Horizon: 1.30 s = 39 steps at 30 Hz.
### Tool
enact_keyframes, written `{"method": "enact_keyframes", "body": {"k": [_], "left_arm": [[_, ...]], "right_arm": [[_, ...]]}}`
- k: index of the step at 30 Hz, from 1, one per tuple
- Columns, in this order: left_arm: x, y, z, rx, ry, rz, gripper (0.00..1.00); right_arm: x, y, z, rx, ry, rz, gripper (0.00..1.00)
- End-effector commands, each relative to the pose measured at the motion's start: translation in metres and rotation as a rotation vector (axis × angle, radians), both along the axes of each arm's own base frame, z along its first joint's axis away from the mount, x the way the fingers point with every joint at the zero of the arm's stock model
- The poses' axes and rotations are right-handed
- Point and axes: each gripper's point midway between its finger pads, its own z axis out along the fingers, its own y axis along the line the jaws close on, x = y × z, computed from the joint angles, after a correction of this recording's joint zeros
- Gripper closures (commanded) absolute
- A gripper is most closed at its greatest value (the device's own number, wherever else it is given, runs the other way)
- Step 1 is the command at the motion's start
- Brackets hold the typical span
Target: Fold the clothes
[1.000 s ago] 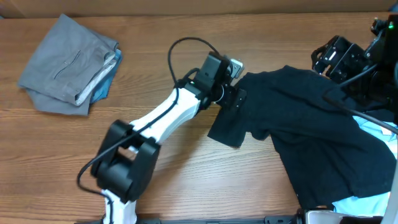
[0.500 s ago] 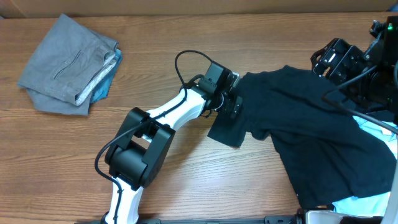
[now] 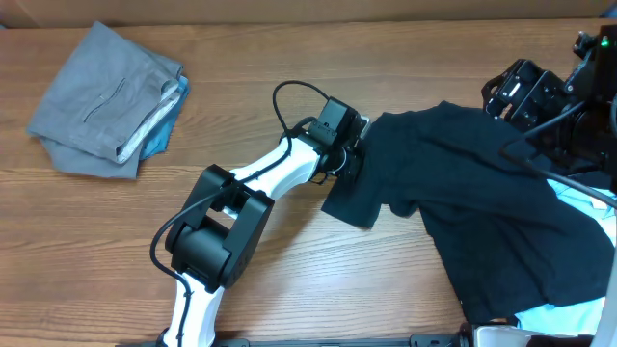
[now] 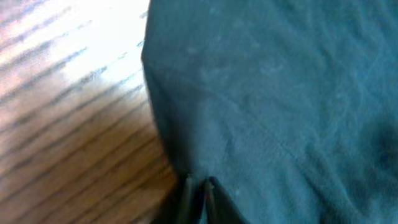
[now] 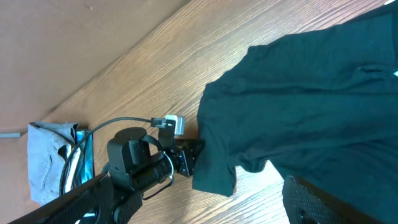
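A black shirt lies crumpled across the right half of the wooden table, one sleeve reaching out to the left. My left gripper is at that sleeve's left edge. In the left wrist view its fingertips are pressed together on the dark cloth right at the hem. My right gripper hovers above the shirt's far right part, open and holding nothing. Two textured fingers show at the bottom of the right wrist view, above the shirt.
A folded grey garment with light blue cloth under it sits at the far left, also seen in the right wrist view. Another light blue garment pokes out under the black shirt at the right edge.
The left arm came down onto the shirt. Its jaws went from wide open to shut on the sleeve edge. The right arm stayed still.
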Motion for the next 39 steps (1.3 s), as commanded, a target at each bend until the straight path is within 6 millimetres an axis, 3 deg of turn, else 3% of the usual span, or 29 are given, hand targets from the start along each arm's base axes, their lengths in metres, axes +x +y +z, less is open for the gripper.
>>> {"method": "enact_keyframes", "body": {"k": [1, 4, 7, 9, 13, 18, 23, 25, 26, 29, 31, 37, 39], "left_arm": [[-0.004, -0.002, -0.007, -0.001, 0.026, -0.006, 0.96], [-0.001, 0.000, 0.002, -0.002, 0.027, -0.003, 0.96], [0.010, 0.005, 0.028, -0.013, 0.011, 0.018, 0.96], [0.020, 0.011, 0.057, -0.022, -0.011, 0.032, 0.96], [0.043, 0.037, 0.137, -0.049, -0.101, 0.077, 0.96], [0.052, 0.104, 0.221, 0.021, -0.211, 0.231, 0.96], [0.034, 0.190, 0.275, 0.138, -0.281, 0.419, 0.96], [0.023, 0.217, 0.285, 0.175, -0.282, 0.475, 0.96], [0.017, 0.229, 0.289, 0.192, -0.277, 0.499, 0.89], [0.001, 0.250, 0.291, 0.218, -0.241, 0.538, 0.56], [-0.007, 0.257, 0.286, 0.243, -0.207, 0.536, 0.24], [-0.018, 0.270, 0.278, 0.325, -0.174, 0.522, 0.19], [-0.012, 0.263, 0.280, 0.285, -0.189, 0.508, 0.33]], "right_arm": [[0.000, -0.001, 0.004, -0.001, -0.016, -0.002, 0.09], [0.000, -0.001, 0.004, -0.001, -0.015, -0.002, 0.09], [0.000, -0.002, 0.004, -0.005, -0.015, -0.005, 0.09], [0.000, -0.004, 0.004, -0.012, -0.015, -0.011, 0.09], [0.001, -0.009, 0.004, -0.035, -0.017, -0.030, 0.09], [0.001, -0.014, 0.004, -0.056, -0.018, -0.047, 0.09], [0.002, -0.015, 0.004, -0.065, -0.023, -0.054, 0.06], [0.004, -0.015, 0.006, -0.064, -0.030, -0.055, 0.05], [0.005, -0.015, 0.006, -0.064, -0.035, -0.055, 0.05], [0.008, -0.015, 0.008, -0.063, -0.048, -0.055, 0.03], [0.011, -0.015, 0.007, -0.063, -0.047, -0.055, 0.02], [0.021, -0.015, -0.013, -0.066, 0.029, -0.052, 0.00], [0.025, -0.015, -0.025, -0.067, 0.078, -0.050, 0.00]]}}
